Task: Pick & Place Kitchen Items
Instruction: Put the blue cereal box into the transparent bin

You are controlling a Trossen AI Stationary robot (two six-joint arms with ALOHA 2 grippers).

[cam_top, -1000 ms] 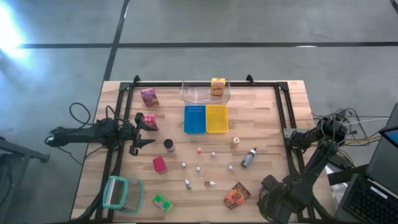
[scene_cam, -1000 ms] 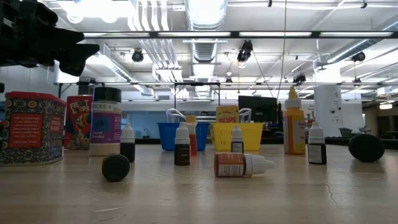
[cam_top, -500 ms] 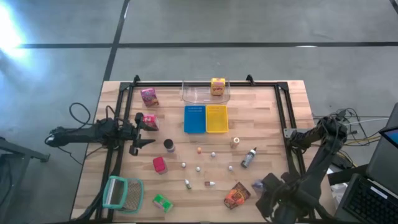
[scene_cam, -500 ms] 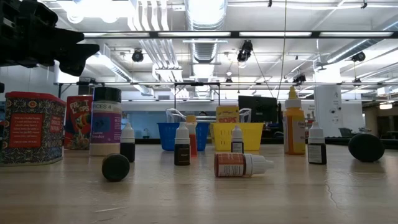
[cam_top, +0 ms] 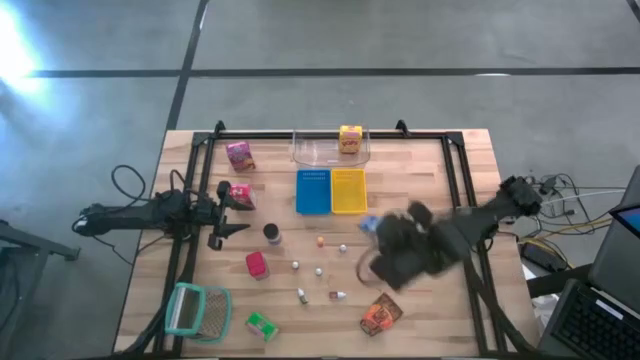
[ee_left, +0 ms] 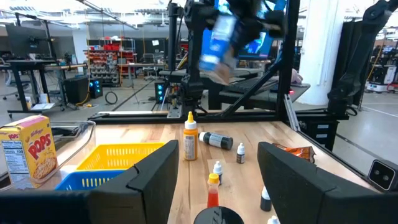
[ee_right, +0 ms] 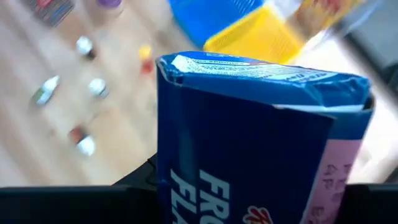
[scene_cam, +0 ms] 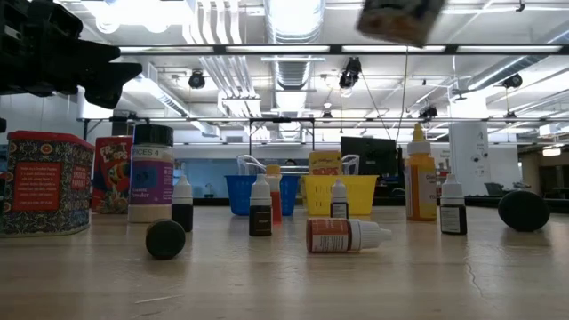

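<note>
My right gripper (cam_top: 385,238) hangs high over the table's right middle, shut on a blue cereal box (ee_right: 261,130). The same blue cereal box (ee_left: 217,40) shows in the left wrist view, well above the table. My left gripper (ee_left: 214,180) waits open and level at the table's left side. On the wood lie pink packets (cam_top: 240,155), a red can (cam_top: 257,264), a dark jar (cam_top: 271,233), a green packet (cam_top: 261,324), an orange packet (cam_top: 380,315) and small bottles (cam_top: 300,295). A yellow box (cam_top: 350,138) stands in the clear tub. My right gripper pinches the blue box's lower part (ee_right: 186,186) between its two fingers (ee_right: 140,180), one on each side. The fingers slant down from the table's right. The box is lifted clear, with its torn top end (ee_right: 261,68) pointing away from the wrist.
A blue tray (cam_top: 313,190) and a yellow tray (cam_top: 348,190) sit side by side at the far middle, in front of a clear tub (cam_top: 320,152). A teal-rimmed mesh basket (cam_top: 198,310) lies at the near left. Black frame rails (cam_top: 455,180) run along the table's sides.
My right gripper has swung up from the table's near right corner toward the middle and far edge, rolling and tipping as it went. The blue box has come up with it, well clear of the table. The arm now covers the grey bottle.
</note>
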